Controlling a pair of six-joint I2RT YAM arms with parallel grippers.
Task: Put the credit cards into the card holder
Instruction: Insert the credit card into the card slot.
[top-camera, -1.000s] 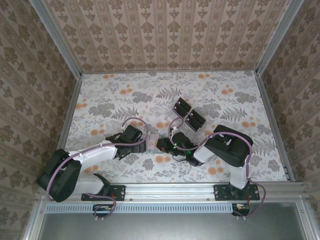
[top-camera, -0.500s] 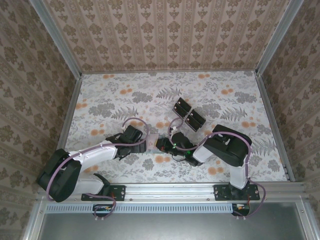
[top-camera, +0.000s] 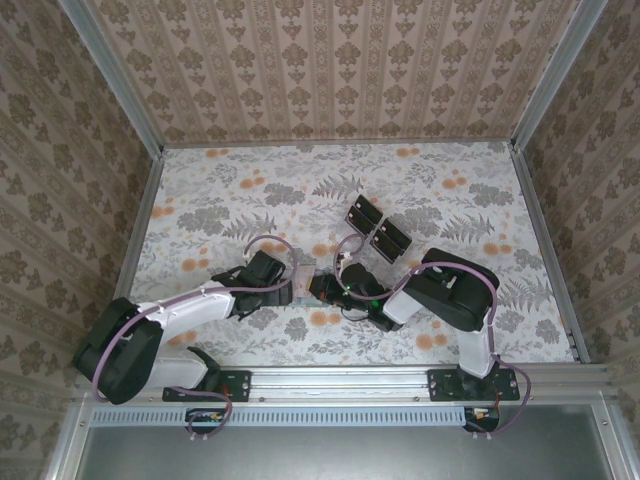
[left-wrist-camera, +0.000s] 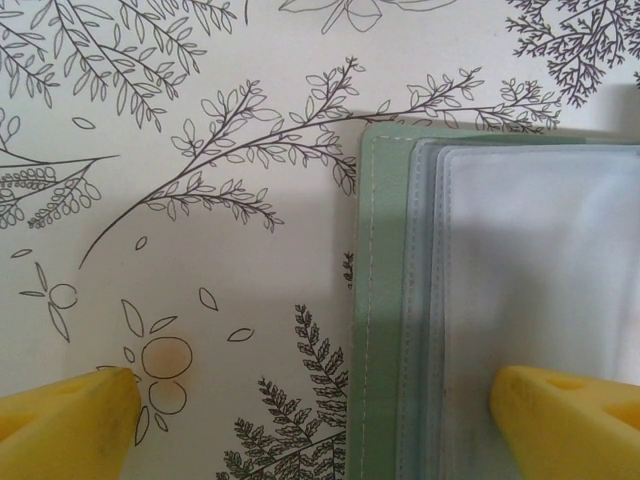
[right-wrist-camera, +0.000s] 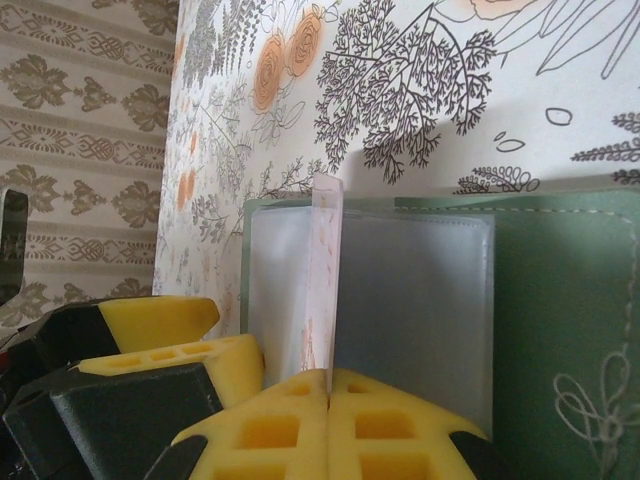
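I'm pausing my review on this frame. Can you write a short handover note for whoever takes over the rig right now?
Left gripper: open and holding nothing. Its fingers straddle the stitched edge of the card holder, one on the holder side and one over the bare table.
Right gripper: shut on one pink credit card, held edge-on over the holder's clear sleeves.
Card holder: lying open on the table between the two grippers.
Done: one card is gripped and at the holder.
Left: seat that card in a slot (I cannot tell whether its tip is in yet), release it, then do any further cards.
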